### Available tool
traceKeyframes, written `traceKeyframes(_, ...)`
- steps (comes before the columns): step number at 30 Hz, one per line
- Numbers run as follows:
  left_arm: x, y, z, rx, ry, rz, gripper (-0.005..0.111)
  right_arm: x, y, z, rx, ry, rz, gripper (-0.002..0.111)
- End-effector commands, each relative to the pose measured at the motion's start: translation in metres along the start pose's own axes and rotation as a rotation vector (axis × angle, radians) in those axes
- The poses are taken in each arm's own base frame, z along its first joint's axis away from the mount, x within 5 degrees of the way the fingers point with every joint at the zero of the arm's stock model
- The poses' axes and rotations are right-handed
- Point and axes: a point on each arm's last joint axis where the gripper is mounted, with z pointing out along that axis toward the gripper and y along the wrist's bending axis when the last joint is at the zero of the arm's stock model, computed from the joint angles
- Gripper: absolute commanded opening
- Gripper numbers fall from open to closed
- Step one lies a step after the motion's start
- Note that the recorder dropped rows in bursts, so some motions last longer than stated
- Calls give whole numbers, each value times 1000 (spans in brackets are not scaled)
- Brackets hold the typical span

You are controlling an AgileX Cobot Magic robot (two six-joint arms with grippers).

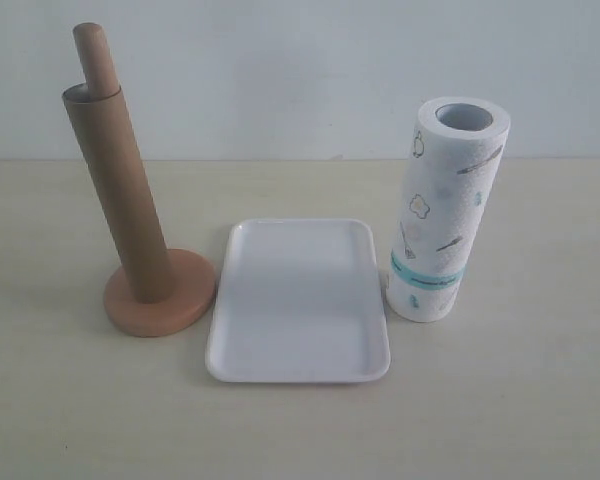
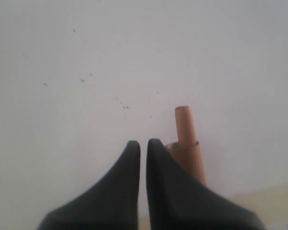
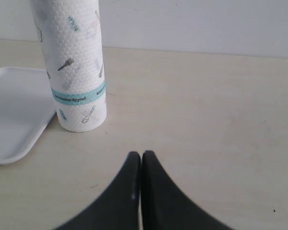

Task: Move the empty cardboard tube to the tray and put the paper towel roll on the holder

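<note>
The empty cardboard tube [image 1: 118,190] stands slipped over the post of the wooden holder [image 1: 160,295] at the left; the post's rounded top [image 1: 92,55] sticks out above it. The white tray [image 1: 298,300] lies flat in the middle. The paper towel roll [image 1: 446,210] stands upright just right of the tray. Neither gripper shows in the exterior view. My left gripper [image 2: 143,143] is shut on nothing, with the tube [image 2: 192,160] and post top [image 2: 184,124] beyond it. My right gripper [image 3: 141,154] is shut and empty, short of the roll [image 3: 74,67] and the tray's corner [image 3: 14,115].
A pale wooden tabletop [image 1: 510,400] runs out around the three objects, with a white wall [image 1: 300,70] behind it.
</note>
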Motion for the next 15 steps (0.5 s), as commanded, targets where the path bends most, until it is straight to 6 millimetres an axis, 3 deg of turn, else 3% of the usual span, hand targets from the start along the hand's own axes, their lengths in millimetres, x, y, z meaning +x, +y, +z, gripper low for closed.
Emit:
traceKeyframes(1, 12, -2, 18, 39, 71, -57, 5, -1, 0, 0, -1, -16, -1, 0)
traceKeyframes(7, 26, -5, 40, 88, 53, -112, 5, -1, 0, 0, -1, -16, -1, 0)
traceKeyframes(15, 62, -8, 56, 110, 201, -174, 5, -1, 0, 0, -1, -16, -1, 0)
